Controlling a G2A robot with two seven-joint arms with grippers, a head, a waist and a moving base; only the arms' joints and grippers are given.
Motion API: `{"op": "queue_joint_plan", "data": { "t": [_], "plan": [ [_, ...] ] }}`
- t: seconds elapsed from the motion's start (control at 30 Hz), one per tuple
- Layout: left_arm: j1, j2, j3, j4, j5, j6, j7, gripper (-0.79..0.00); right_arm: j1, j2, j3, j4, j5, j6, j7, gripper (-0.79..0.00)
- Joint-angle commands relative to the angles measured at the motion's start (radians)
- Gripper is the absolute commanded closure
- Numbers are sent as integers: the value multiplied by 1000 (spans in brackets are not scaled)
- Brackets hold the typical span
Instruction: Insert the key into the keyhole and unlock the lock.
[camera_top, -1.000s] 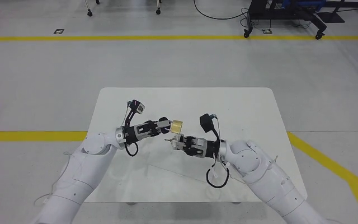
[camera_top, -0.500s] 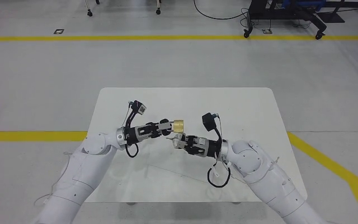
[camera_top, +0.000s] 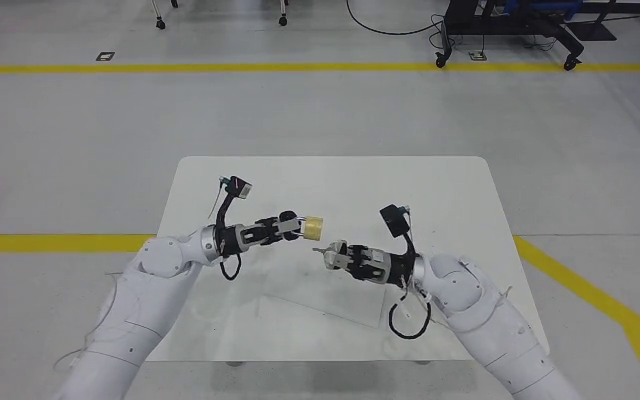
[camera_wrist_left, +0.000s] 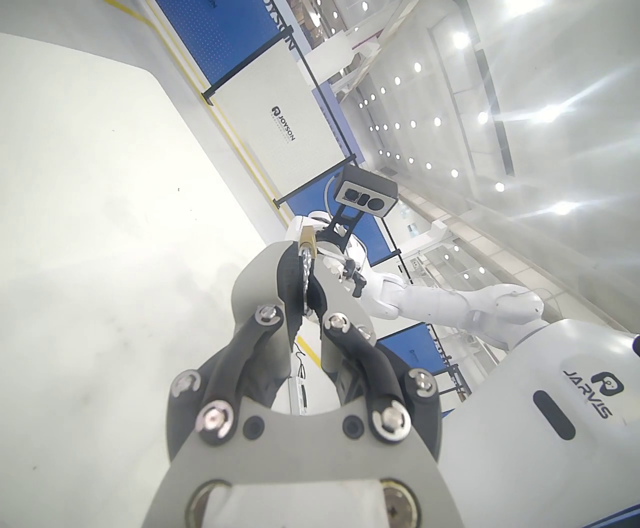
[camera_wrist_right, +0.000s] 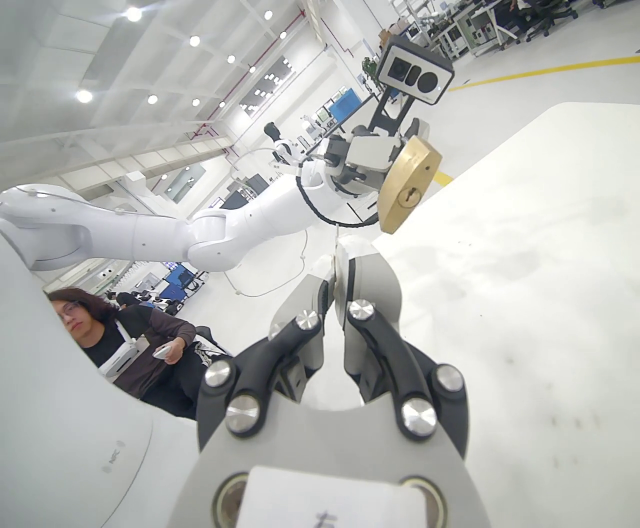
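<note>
Brass padlock (camera_top: 314, 228) with a silver shackle juts from the fingertips of the left gripper (camera_top: 297, 226), clamped by that shackle above the white table (camera_top: 450, 190). Its keyhole (camera_wrist_right: 409, 194) faces the right gripper (camera_top: 331, 254), which pinches a thin silver key (camera_wrist_right: 338, 234) whose tip stops just short of the padlock.

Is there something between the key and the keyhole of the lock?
Nothing visible. Only open air lies between the key in the right end effector and the keyhole of the lock, held by the left end effector.
</note>
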Motion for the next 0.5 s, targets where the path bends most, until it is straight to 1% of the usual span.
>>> {"op": "queue_joint_plan", "data": {
  "t": [0.0,0.07,0.27,0.33,0.47],
  "plan": [
    [3,3,-14,-4,15,-33,20,0,-16,7,13,5,91,-26,34,0],
    [4,7,-32,-13,67,-76,50,0,-16,7,13,5,91,-26,34,0],
    [7,7,-32,-16,66,-73,56,0,-18,7,13,4,89,-21,32,0],
    [23,9,-43,-49,101,-76,110,0,-32,4,16,-13,102,-15,-6,0],
    [65,10,-46,-123,141,-110,180,0,-36,-6,13,14,215,-46,-54,0]
  ]
}}
